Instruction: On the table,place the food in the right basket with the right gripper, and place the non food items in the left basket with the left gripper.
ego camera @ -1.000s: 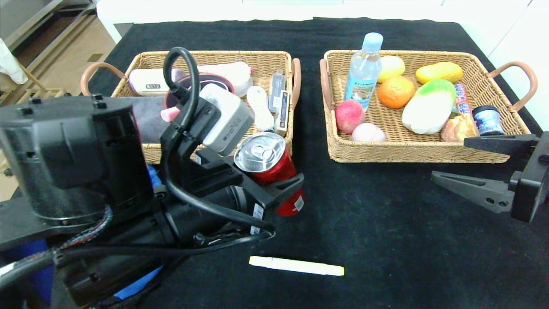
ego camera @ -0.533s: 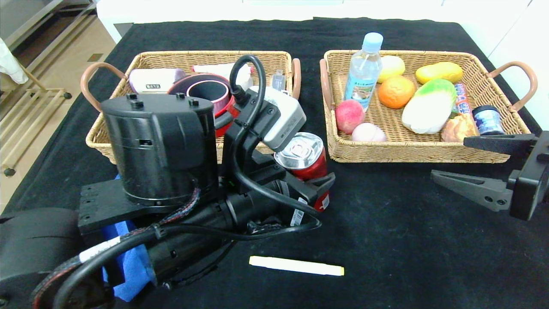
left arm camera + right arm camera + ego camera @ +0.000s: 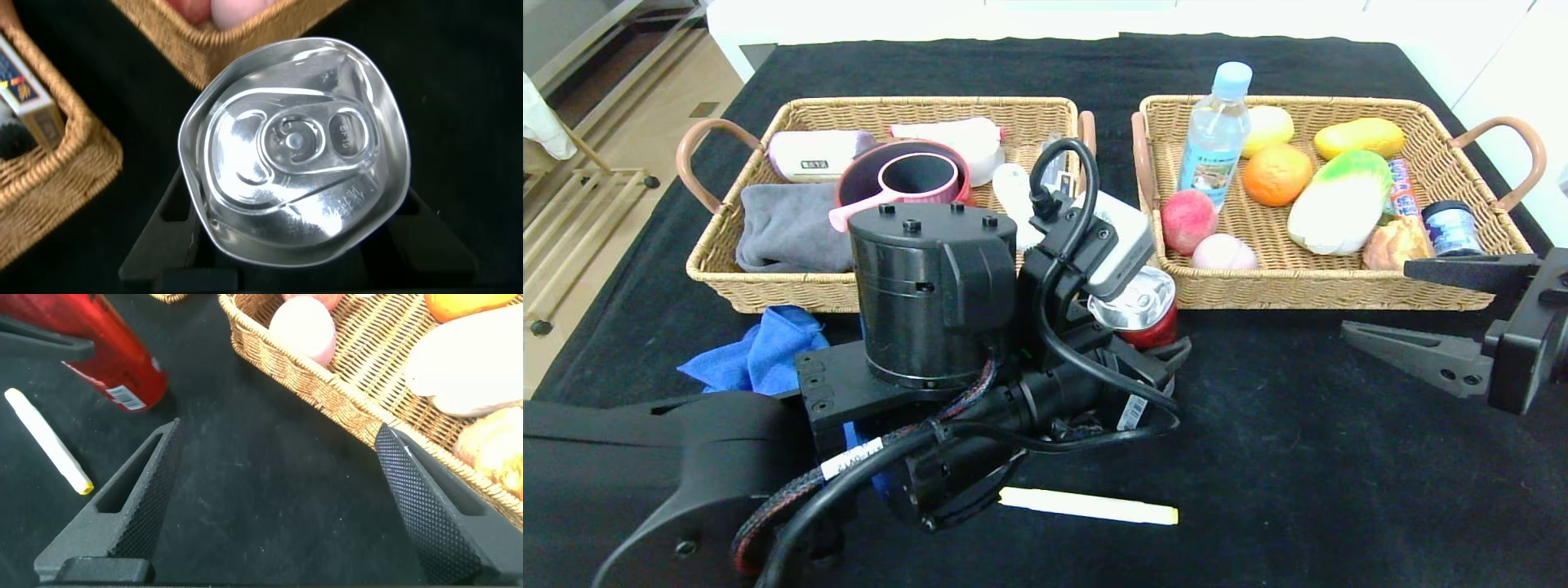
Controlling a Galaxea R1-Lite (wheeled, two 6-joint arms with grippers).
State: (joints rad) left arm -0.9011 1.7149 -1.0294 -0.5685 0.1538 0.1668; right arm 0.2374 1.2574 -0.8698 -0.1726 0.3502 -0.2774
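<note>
I am seeing the left gripper (image 3: 1156, 347) grasping the red can (image 3: 1139, 310), and the can is hanging above the table (image 3: 1298, 457) in the gap between the two baskets, near the front corner of the right basket (image 3: 1307, 296). From the head camera, the can's long axis is leaning, with the silver top pointing up and a little toward 11 o'clock, and the red bottom toward 5 o'clock. In the left wrist view, the dented silver top (image 3: 294, 184) is facing straight to the camera and a black finger is sitting on each side of it. The right gripper (image 3: 1413, 314) is hovering at 3 o'clock from the can, well apart, in front of the right basket, with its fingers spread wide and nothing between them. The orange fruit (image 3: 1276, 174) and the clear bottle (image 3: 1215, 135) are standing already in the right basket, the bottle upright. The pale yellow stick (image 3: 1088, 505) is lying on the table at 6 o'clock from the can, with its long axis running from 9 to 3 o'clock. The blue cloth (image 3: 756, 355) is lying crumpled in front of the left basket (image 3: 768, 287).
</note>
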